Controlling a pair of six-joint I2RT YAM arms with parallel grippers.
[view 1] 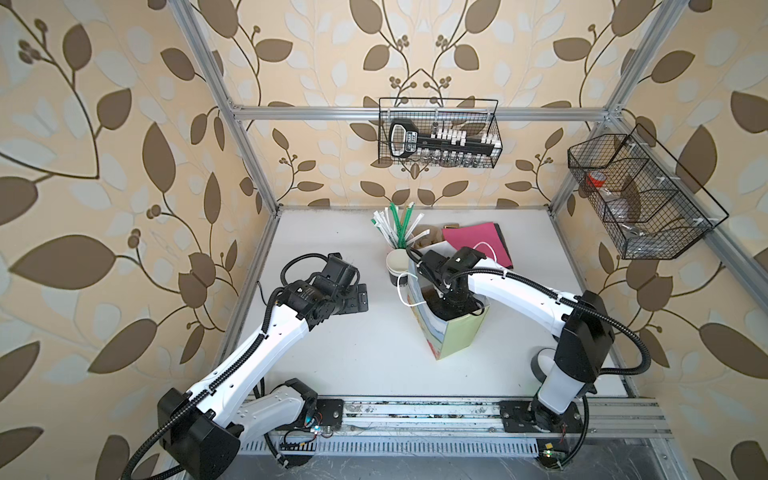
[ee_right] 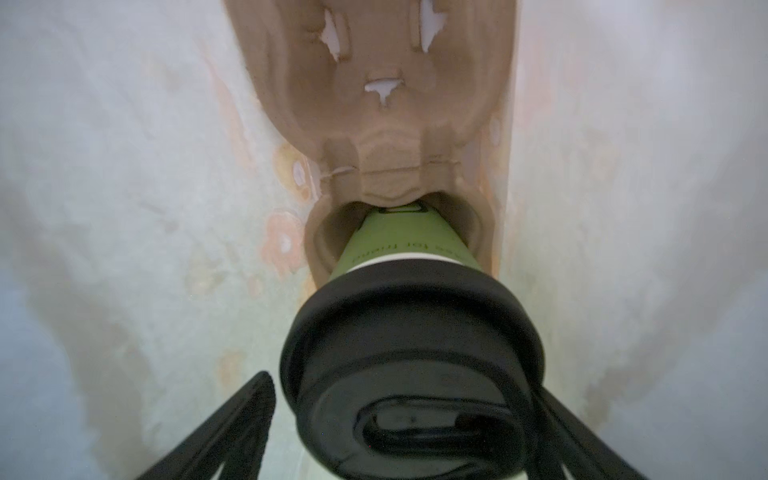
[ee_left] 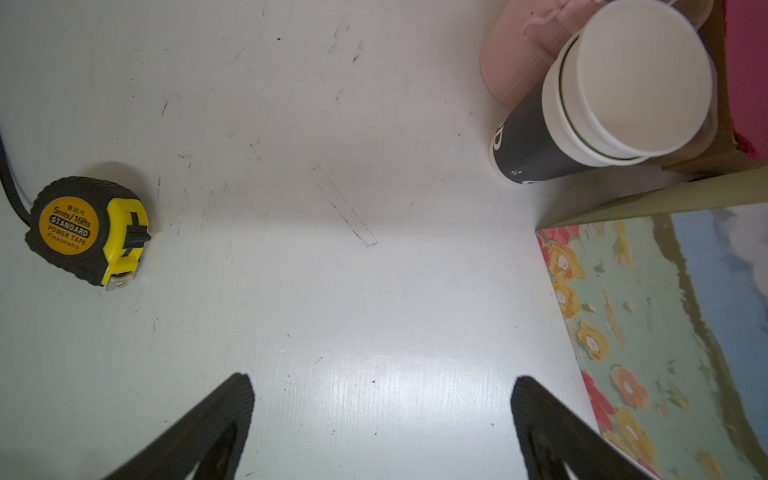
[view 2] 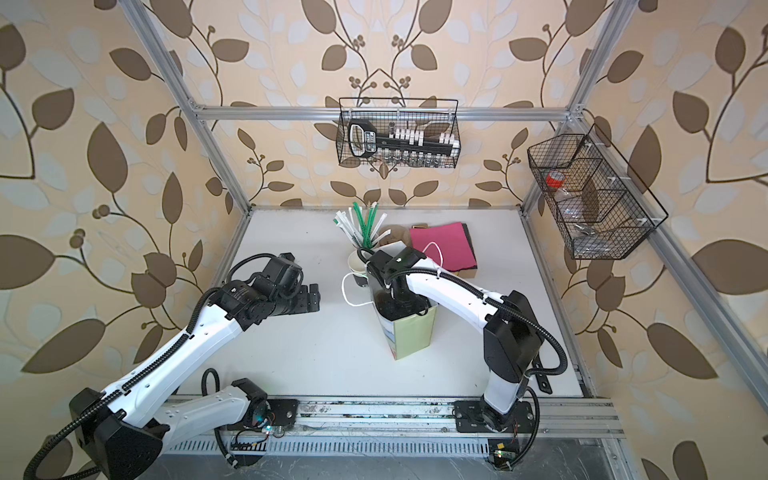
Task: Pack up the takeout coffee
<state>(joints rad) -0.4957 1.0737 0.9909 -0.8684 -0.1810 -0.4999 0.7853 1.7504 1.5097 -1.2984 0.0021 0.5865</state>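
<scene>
Inside the flowered paper bag [view 1: 461, 340], my right claw [ee_right: 401, 388] is gaping around the black-lidded light-green paper cup [ee_right: 407, 241]: probably light, crushable; letting it go.

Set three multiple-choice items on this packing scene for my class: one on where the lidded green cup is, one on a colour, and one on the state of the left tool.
1. Where is the takeout coffee?
A) held in the air above the paper bag
B) lying on its side outside the bag
C) seated in the brown carrier inside the bag

2. What colour is its lid?
A) black
B) white
C) red

3. How is the left tool?
A) shut on the coffee
B) open, holding nothing
C) shut, holding nothing

Answers:
1. C: the right wrist view shows the cup's base sunk in a carrier well between the bag's walls.
2. A: the lid is black above the green cup.
3. B: its jaws stand wide apart over bare table.
</scene>
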